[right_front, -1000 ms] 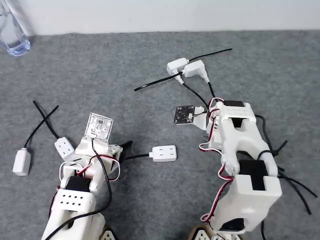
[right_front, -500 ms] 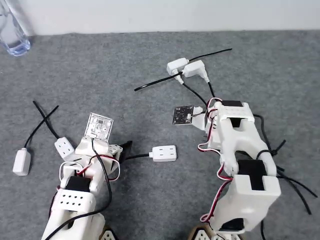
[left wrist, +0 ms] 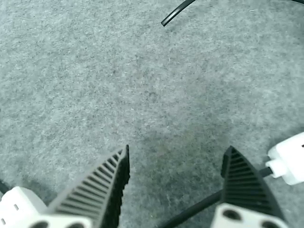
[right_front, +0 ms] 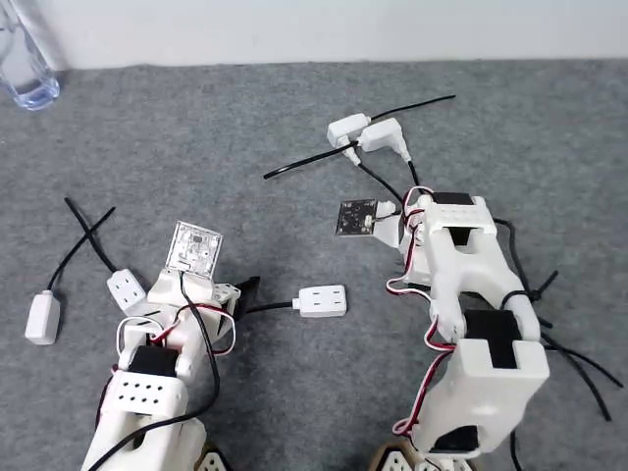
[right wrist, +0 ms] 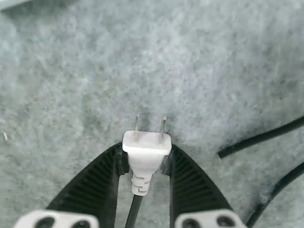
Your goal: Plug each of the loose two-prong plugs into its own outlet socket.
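White plug (right wrist: 146, 142) clamped in right end effector (right wrist: 146, 153); left end effector (left wrist: 177, 154) spread wide.

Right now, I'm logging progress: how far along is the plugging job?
Apparently done: two plug-socket pairs look joined at the far side. In hand: the right gripper clamps a two-prong plug. Remaining: the middle socket and the left socket sit empty; another socket lies farther left.

White plug (right wrist: 146, 145), black cord (right wrist: 134, 209), seemingly flecked grey carpet (right wrist: 71, 71).
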